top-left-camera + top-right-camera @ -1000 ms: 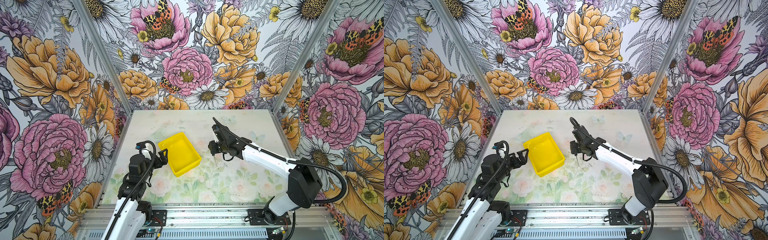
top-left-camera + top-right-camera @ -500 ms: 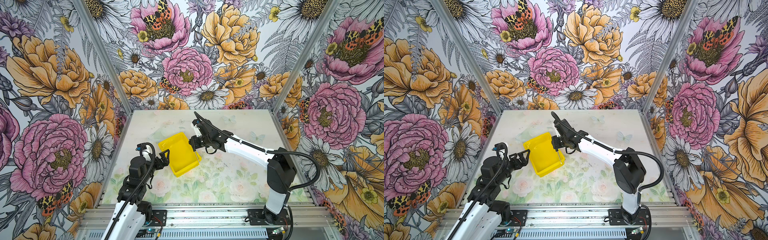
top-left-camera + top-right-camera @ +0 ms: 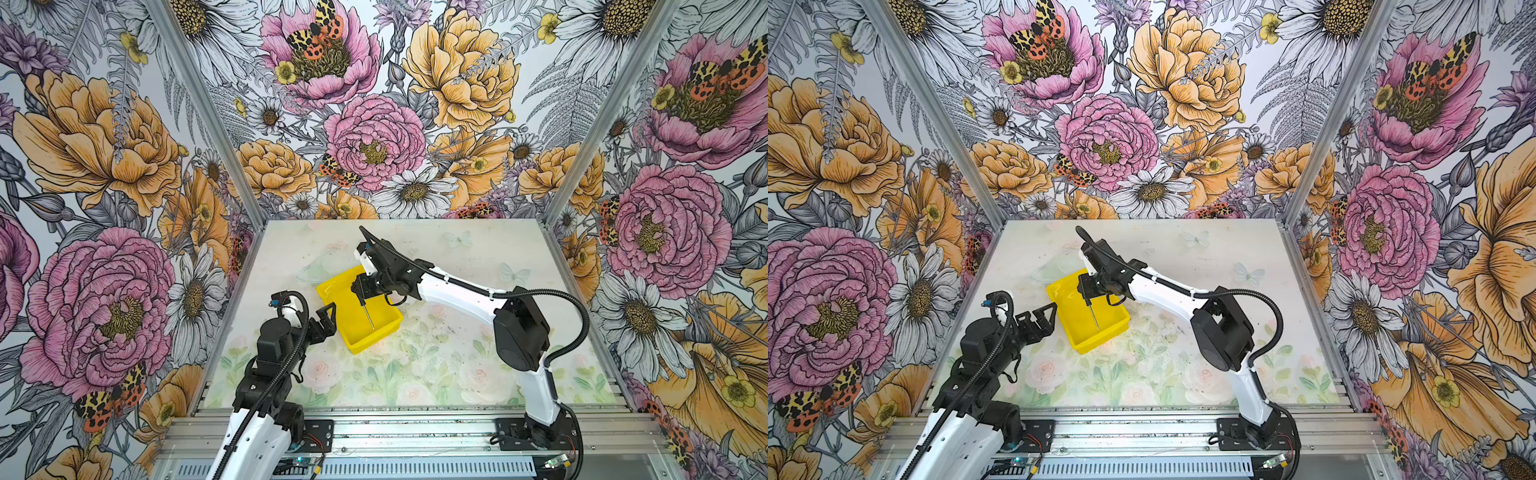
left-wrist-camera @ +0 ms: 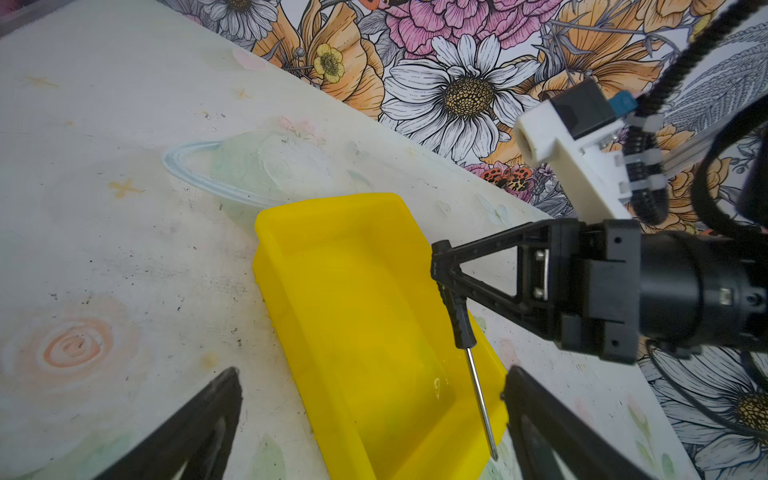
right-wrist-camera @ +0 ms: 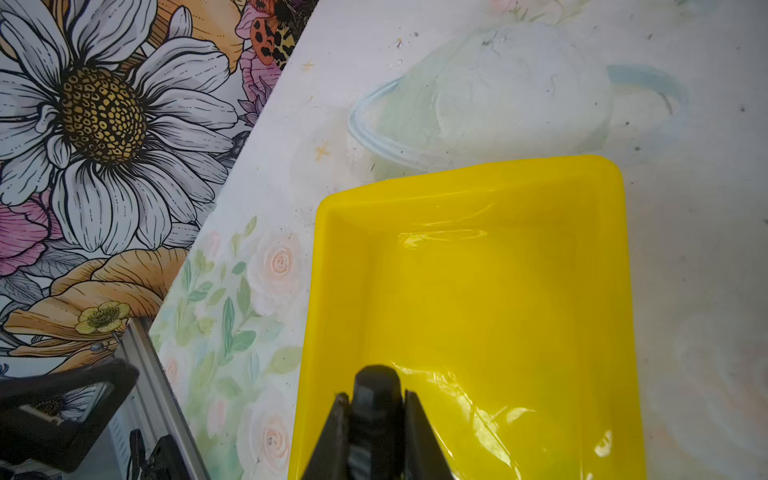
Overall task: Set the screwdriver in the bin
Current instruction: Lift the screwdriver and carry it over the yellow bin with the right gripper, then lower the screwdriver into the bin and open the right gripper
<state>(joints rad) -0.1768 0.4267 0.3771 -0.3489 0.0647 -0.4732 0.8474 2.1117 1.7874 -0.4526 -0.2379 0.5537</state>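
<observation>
1. My right gripper (image 4: pixel 442 266) is closed tight on the top of the screwdriver (image 4: pixel 460 322), gripping the black handle. The shaft hangs down from it at a slight tilt.
2. Directly under the gripper is the bin (image 4: pixel 299 299). In both top views the shaft hangs over the inside, about midway between the left and right walls.
3. I'd say the pickup and carry are done. What's left is to lower a little, let go and pull back. Nothing lies in the bin yet.
4. Across the bin from that gripper, my left gripper (image 3: pixel 328 316) is spread wide with nothing in it, just beside the opposite wall. I see no contact.
5. I can't tell whether the tip touches the floor or hangs free. In the left wrist view it lines up with the rim edge.
6. The right wrist view shows only the handle's end between the fingers (image 5: pixel 336 432), and the shaft is hidden below. Glare on the yellow floor blurs depth there.
7. Beyond the bin, the table (image 3: pixel 457 253) shows only faded print and scuffs.
</observation>
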